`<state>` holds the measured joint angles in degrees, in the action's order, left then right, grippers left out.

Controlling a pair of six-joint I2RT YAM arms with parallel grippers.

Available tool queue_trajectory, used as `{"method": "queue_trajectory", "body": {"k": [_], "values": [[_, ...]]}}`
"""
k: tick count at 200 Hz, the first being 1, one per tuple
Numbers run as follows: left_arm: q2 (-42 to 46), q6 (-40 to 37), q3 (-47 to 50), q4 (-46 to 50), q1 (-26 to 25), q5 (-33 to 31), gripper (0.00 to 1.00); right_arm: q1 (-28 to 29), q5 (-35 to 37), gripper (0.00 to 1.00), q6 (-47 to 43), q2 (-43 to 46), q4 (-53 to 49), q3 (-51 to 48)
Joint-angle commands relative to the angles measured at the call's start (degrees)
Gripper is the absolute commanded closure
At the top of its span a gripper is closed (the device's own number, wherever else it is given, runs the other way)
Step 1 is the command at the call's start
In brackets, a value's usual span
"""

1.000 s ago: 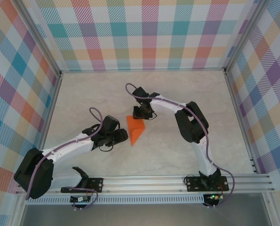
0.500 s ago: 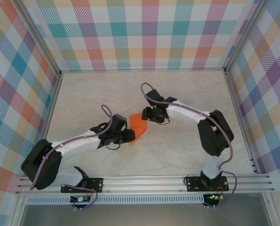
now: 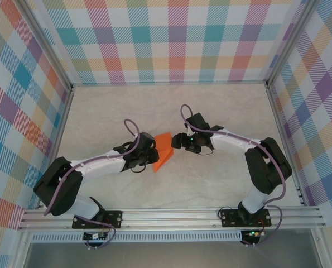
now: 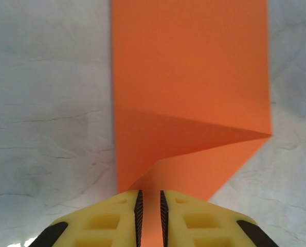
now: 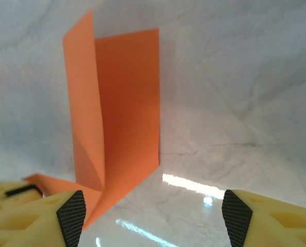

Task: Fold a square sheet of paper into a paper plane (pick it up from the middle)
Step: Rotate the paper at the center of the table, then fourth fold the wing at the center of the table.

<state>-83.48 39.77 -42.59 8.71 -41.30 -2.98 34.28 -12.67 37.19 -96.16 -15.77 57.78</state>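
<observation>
The square sheet of paper (image 3: 165, 152) is bright orange and partly folded, lying mid-table with one flap raised. In the left wrist view the square sheet of paper (image 4: 189, 77) has a diagonal crease, and its near edge runs between the yellow fingers of my left gripper (image 4: 149, 200), which is closing on it. In the top view my left gripper (image 3: 153, 158) is at the sheet's left side. My right gripper (image 3: 177, 140) is just right of the sheet. In its wrist view my right gripper (image 5: 155, 218) is wide open, with the upright flap (image 5: 124, 108) ahead to its left. The paper plane is still unfinished.
The pale marbled table (image 3: 227, 106) is bounded by plaid walls (image 3: 177, 39) on three sides. An aluminium rail (image 3: 171, 215) runs along the near edge. Open surface lies behind and to the right of the sheet.
Both arms swung rightward. My left gripper advanced onto the sheet's left edge. My right gripper moved from behind the sheet to its right side, and the sheet shifted slightly right.
</observation>
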Motion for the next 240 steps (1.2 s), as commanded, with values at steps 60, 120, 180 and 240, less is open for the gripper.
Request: {"method": "queue_trajectory", "body": {"k": [60, 120, 180, 240], "values": [[-4.7, 0.0, -2.0, -1.1, -0.6, -3.0, 0.86, -0.3, -16.9, 0.37, -3.9, -3.4, 9.0, -2.2], [-5.0, -0.2, -2.0, -0.7, -0.5, -3.2, 0.87, 0.2, -20.9, 0.43, -3.7, -8.9, 9.9, 0.3], [-5.5, -0.2, -2.3, -0.5, -0.5, -3.4, 0.87, 2.0, -20.7, 0.53, -0.3, -12.9, 12.3, 2.4], [-5.3, -0.2, -2.5, -0.5, -0.3, -3.0, 0.85, 2.4, -17.8, 0.75, 4.7, -15.5, 16.5, 3.1]]}}
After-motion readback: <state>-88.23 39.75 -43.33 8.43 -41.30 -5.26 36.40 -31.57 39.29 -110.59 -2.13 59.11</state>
